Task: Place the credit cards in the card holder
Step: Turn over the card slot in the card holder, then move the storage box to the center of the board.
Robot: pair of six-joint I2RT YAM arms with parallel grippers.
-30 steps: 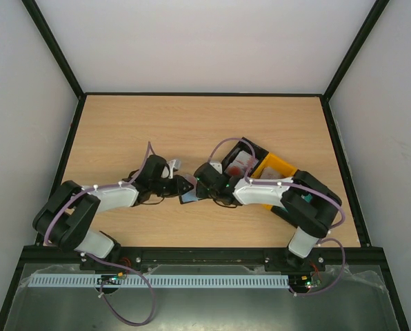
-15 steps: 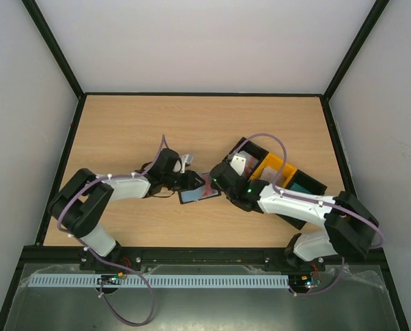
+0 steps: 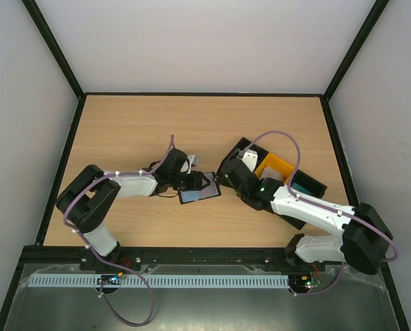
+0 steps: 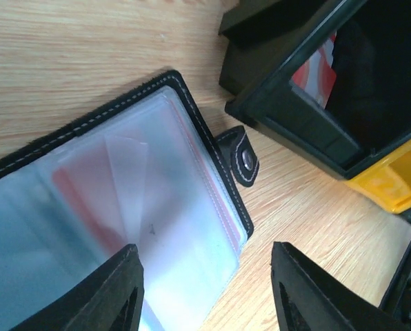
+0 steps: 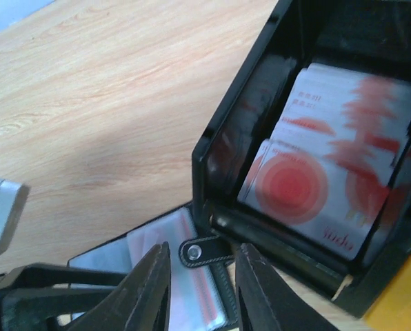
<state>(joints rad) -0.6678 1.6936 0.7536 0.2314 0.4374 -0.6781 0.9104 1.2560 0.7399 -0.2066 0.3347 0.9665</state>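
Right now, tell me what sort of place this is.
Probably a robot lab cell: a wooden table boxed in by white panels and a black frame, left arm and right arm bolted at its edge, a bin of cards and a card holder set out.

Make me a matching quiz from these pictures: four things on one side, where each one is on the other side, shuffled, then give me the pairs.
Things:
1. card holder
2. red-and-white cards
3. yellow bin
4. left pincer

Places:
A. inside the black bin
B. lying open on the table
C. set against the black bin's side
D. over the card holder's edge, open and empty

Pairs: 1-B, 2-A, 3-C, 4-D
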